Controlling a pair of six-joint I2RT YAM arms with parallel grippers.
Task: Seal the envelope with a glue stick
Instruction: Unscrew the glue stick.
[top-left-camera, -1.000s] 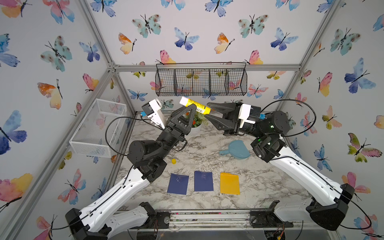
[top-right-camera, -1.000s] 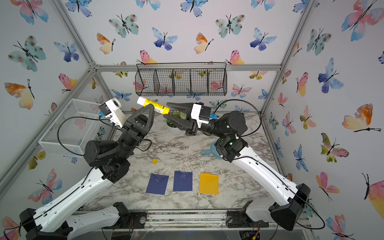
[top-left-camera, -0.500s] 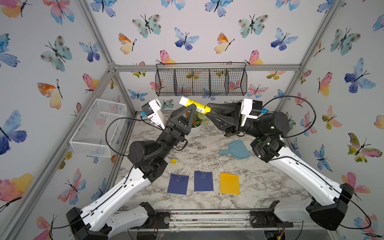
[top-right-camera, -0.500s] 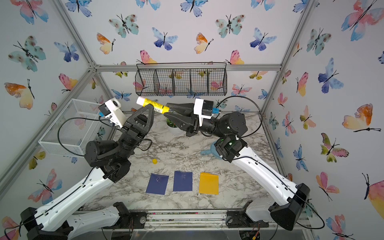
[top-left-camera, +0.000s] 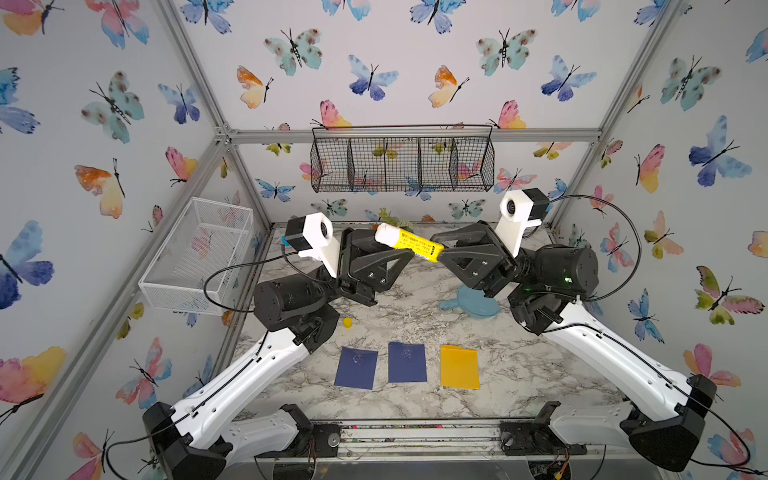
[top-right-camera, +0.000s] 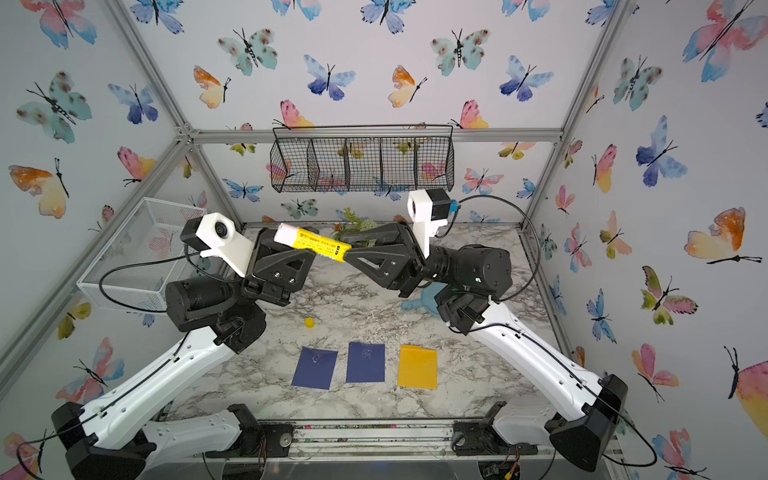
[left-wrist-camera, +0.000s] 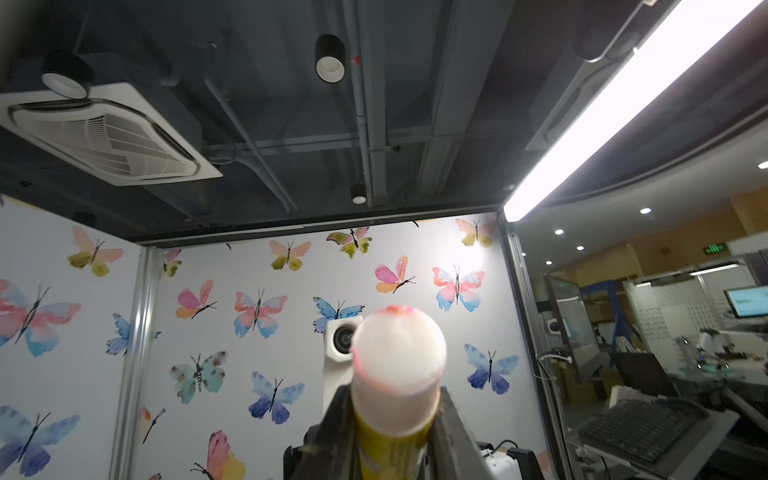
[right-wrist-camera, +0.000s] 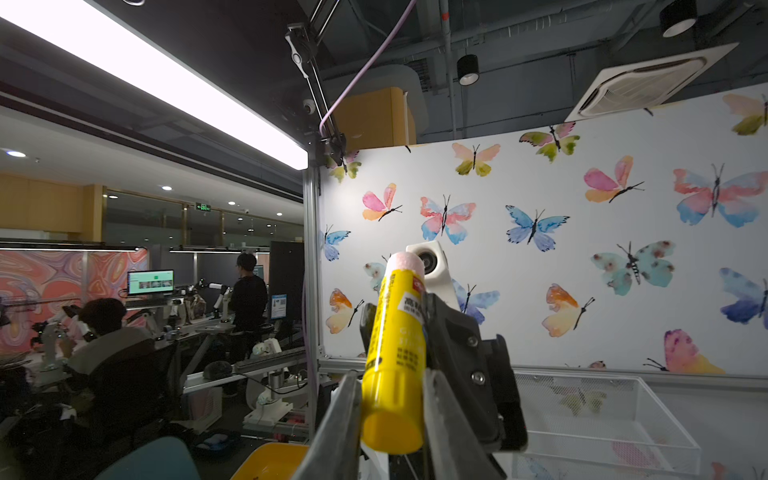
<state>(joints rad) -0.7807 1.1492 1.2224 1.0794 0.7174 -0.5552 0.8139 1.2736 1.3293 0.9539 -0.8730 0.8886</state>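
The glue stick (top-left-camera: 409, 241) (top-right-camera: 316, 245) hangs in the air over the back of the table, yellow tube with its white tip bare. My left gripper (top-left-camera: 392, 246) (left-wrist-camera: 395, 415) is shut on the tube just behind the white tip (left-wrist-camera: 397, 365). My right gripper (top-left-camera: 440, 251) (right-wrist-camera: 390, 399) is shut on the yellow base end (right-wrist-camera: 392, 432). Three envelopes lie flat near the front edge: two dark blue (top-left-camera: 356, 368) (top-left-camera: 407, 361) and one yellow (top-left-camera: 459, 368). A small yellow cap (top-left-camera: 347, 322) (top-right-camera: 308, 322) rests on the marble behind them.
A flat teal paddle-shaped thing (top-left-camera: 473, 303) lies under the right arm. A black wire basket (top-left-camera: 401, 164) hangs on the back wall, a white wire basket (top-left-camera: 199, 253) on the left wall. A small plant (top-left-camera: 390, 218) stands at the back.
The right gripper's jaws have closed onto the yellow base of the glue stick, and its wrist has turned so its camera sits higher. The left gripper has kept its grip.
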